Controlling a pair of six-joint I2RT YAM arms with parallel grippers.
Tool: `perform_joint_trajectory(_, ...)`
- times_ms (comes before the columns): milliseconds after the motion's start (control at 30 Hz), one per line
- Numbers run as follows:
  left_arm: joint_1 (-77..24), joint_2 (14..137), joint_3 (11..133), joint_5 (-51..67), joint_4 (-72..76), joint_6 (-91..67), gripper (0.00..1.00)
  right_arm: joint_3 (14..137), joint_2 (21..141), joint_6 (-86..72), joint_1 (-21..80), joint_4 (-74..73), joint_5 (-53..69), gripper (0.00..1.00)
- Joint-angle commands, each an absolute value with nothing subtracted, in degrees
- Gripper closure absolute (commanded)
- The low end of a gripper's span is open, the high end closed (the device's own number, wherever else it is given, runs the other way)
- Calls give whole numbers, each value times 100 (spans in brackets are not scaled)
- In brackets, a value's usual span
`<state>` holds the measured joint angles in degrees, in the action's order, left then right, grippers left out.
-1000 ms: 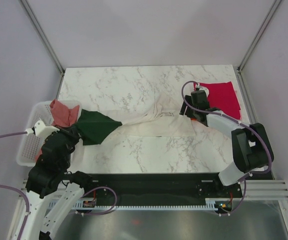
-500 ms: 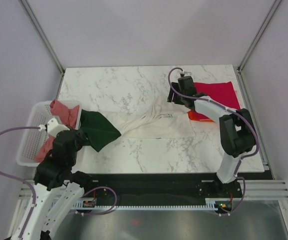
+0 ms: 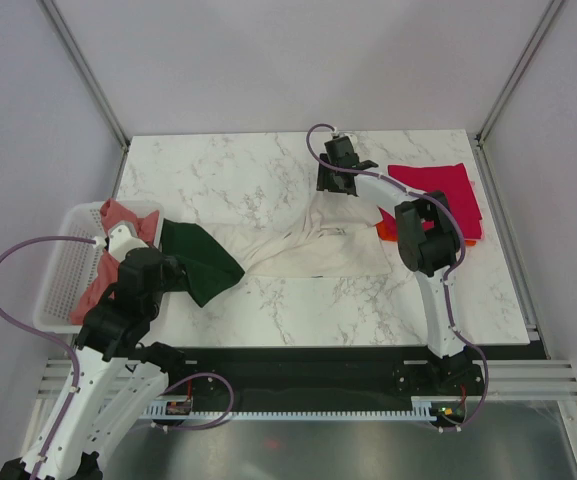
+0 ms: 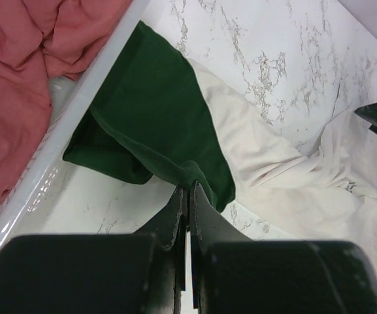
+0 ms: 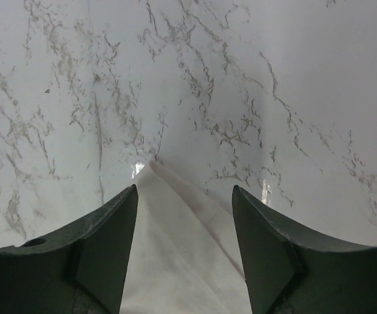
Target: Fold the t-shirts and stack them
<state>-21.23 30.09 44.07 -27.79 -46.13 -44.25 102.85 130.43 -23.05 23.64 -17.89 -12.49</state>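
Marble tabletop [image 3: 268, 170] spans the whole work area. Across its middle the cream t-shirt [image 3: 308, 250] lies stretched and rumpled, reaching from its dark green sleeve [image 3: 200, 262] at the left up to a bunched peak near the far right. The white lattice basket [image 3: 53, 300] sits at the table's left edge, and the sleeve's end lies against its wall. A magenta t-shirt [image 3: 448, 195] lies flat at the far right. The salmon-pink t-shirt [image 3: 128, 222] is heaped in the basket. An orange t-shirt [image 3: 388, 232] peeks out beneath the magenta one. The left gripper [image 4: 188, 190] has its fingers pressed together on a fold of the green sleeve. The right gripper [image 5: 185, 190] is spread wide, with the cream cloth's peak lying between its fingers.
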Motion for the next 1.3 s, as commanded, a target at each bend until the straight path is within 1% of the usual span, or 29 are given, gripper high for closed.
perform_joint_trajectory(0, -2092, 3067, 4684, -2812, -4377, -4202, 98, 10801, 13306, -2136, 2461, -2065, -1547, 32)
perform_joint_trajectory(267, -2100, 3102, 4685, -2751, -4351, -4166, 98, 11276, 13614, -2048, 2610, -2065, -1679, 30)
perform_joint_trajectory(400, -2092, 3103, 4693, -2742, -4342, -4122, 98, 11434, 13737, -2004, 2663, -2057, -1635, 24)
perform_joint_trajectory(533, -2092, 3129, 4693, -2716, -4307, -4105, 98, 11496, 13816, -1942, 2716, -2100, -1617, 24)
perform_joint_trajectory(667, -2100, 3129, 4693, -2681, -4280, -4096, 98, 11391, 13843, -1942, 2733, -2153, -1608, 33)
perform_joint_trajectory(733, -2092, 3138, 4685, -2672, -4272, -4087, 98, 11329, 13834, -1934, 2742, -2162, -1582, 41)
perform_joint_trajectory(767, -2092, 3138, 4685, -2663, -4263, -4087, 98, 11320, 13825, -1907, 2733, -2171, -1582, 50)
perform_joint_trajectory(833, -2092, 3138, 4676, -2663, -4254, -4096, 98, 11329, 13782, -1890, 2733, -2188, -1643, 64)
perform_joint_trajectory(867, -2100, 3138, 4667, -2663, -4245, -4096, 98, 11338, 13755, -1898, 2725, -2188, -1696, 78)
perform_joint_trajectory(967, -2092, 3173, 4623, -2681, -4175, -4122, 98, 11391, 13509, -1855, 2672, -2215, -1828, 95)
perform_joint_trajectory(1033, -2092, 3243, 4597, -2654, -4122, -4166, 98, 11399, 13246, -1881, 2602, -2250, -1820, 100)
perform_joint_trajectory(1133, -2092, 3427, 4562, -2558, -3982, -4227, 98, 11321, 12798, -1951, 2365, -2268, -1661, 100)
perform_joint_trajectory(1267, -2083, 3805, 4640, -2470, -3744, -4280, 98, 10900, 12139, -1986, 2084, -2268, -1538, 100)
